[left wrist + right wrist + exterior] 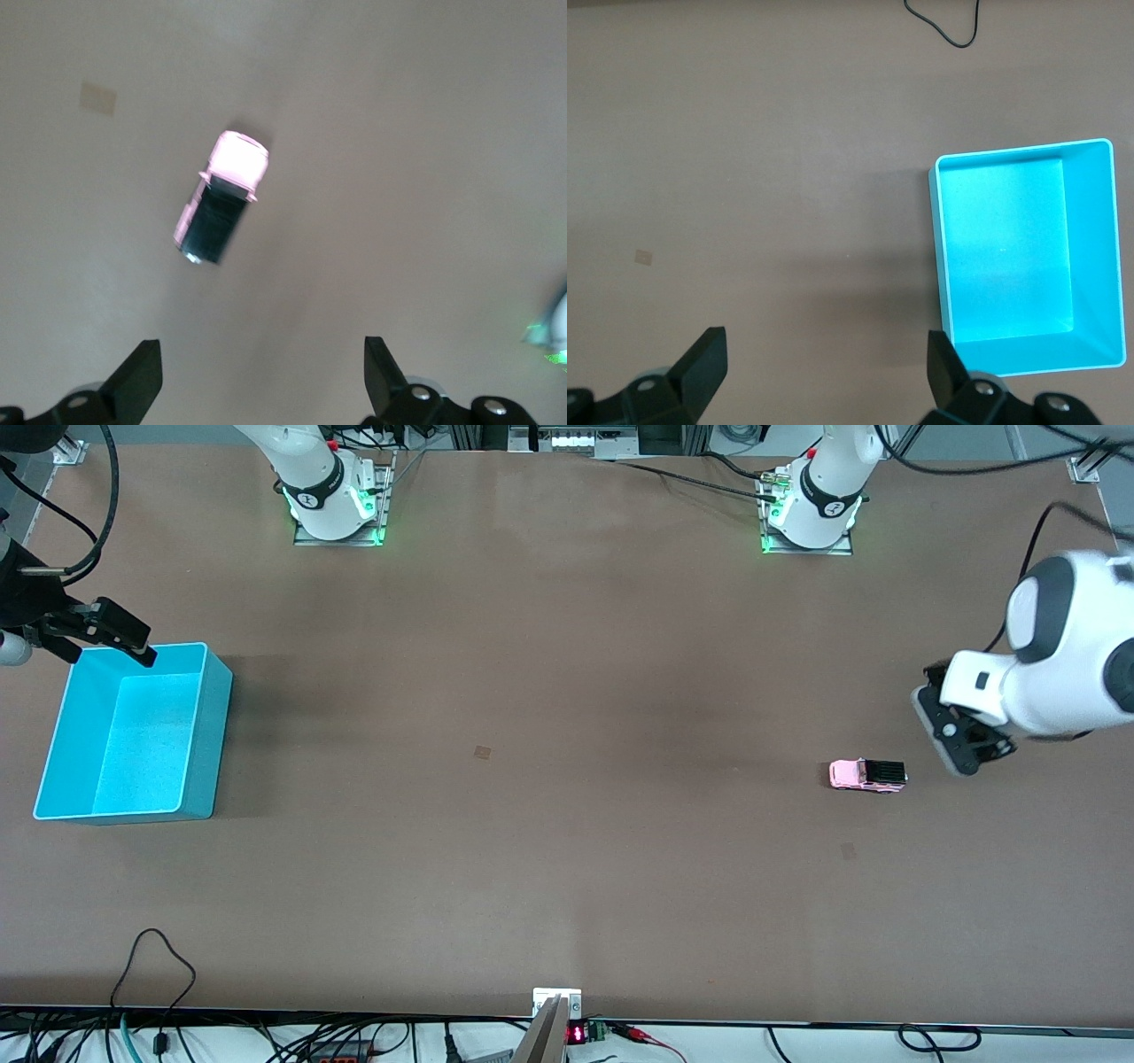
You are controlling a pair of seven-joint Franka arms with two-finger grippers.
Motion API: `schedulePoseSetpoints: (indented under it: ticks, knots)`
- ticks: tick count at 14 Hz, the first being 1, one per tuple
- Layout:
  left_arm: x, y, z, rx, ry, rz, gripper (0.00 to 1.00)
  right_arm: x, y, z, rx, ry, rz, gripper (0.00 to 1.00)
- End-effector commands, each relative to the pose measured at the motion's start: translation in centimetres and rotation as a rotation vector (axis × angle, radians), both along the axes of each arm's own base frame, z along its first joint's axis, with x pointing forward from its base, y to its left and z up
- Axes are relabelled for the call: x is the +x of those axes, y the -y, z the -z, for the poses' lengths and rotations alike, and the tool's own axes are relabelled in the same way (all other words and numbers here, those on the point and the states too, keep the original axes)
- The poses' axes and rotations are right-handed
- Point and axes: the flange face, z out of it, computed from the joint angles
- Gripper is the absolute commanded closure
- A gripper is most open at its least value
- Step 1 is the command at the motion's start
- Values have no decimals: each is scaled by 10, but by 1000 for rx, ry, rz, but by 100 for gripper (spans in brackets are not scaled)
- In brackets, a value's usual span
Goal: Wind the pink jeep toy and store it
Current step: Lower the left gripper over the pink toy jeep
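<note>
Pink jeep toy [867, 775] sits on table [567, 850] toward left arm's end, long axis along the table's length, black roof end toward left tool [961, 748]. Left tool hovers just beside it, released. Right tool [111, 633], released, over turquoise bin [199, 779] corner.

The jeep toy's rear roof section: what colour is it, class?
Black, on the pink jeep toy; clearest in the front view.

A: where's everything sitting?
B: pink jeep toy [867, 775] is on the surface [567, 868] toward the left arm's end, bin [133, 731] well apart toward the right arm's end.
A: grippers?
B: left gripper [961, 735] just beside the jeep, right gripper [115, 633] over the bin's rim.
</note>
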Motion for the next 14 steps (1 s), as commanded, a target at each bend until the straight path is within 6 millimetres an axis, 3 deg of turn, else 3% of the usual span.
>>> schedulePoseSetpoints:
  ticks: [1,5,9,12,13,14]
  knots:
    - [6,1,42,-10,26,193,0,-4,0,-2,2,0,-8,0]
    - [1,-6,106,-14,62,356,0,-4,0,-2,2,0,-8,0]
    - [-14,-4,148,-43,150,468,0,-5,0,-1,2,-1,-8,0]
    - [-16,-19,167,-51,157,447,0,-5,0,-1,2,-3,-8,0]
    - [-17,-23,168,-54,153,452,3,-5,0,-1,2,-1,-8,0]
    - [-20,-22,172,-58,147,459,13,-5,0,-1,2,-1,-8,0]
